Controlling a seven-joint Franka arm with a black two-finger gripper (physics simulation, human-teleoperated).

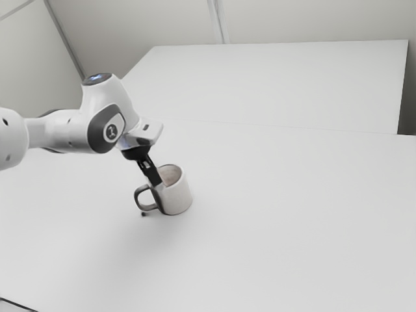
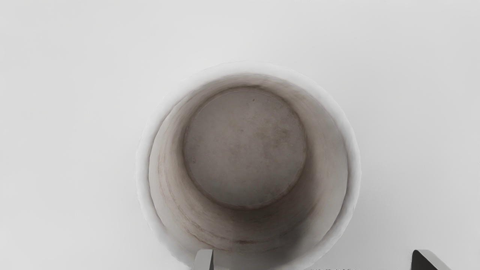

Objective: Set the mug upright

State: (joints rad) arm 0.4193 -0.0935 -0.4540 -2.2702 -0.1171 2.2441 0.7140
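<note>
The mug [image 1: 179, 197], pale outside with a dark handle [image 1: 138, 199], stands on the table with its opening up and its handle toward the exterior view's left. Coming down from the upper left, the gripper [image 1: 157, 184] has its tips at the mug's rim on the handle side. Looking into the mug [image 2: 245, 146], the wrist view shows its brownish inner wall and round bottom. The gripper [image 2: 314, 258] is open, its fingers wide apart: one overlaps the rim, the other is outside the mug. Whether either touches the mug cannot be told.
The white table [image 1: 292, 214] spreads around the mug, with a pale raised panel [image 1: 273, 84] behind it. A small dark spot [image 1: 143, 214] lies below the handle. A dark line [image 1: 18, 305] crosses the exterior view's lower left corner.
</note>
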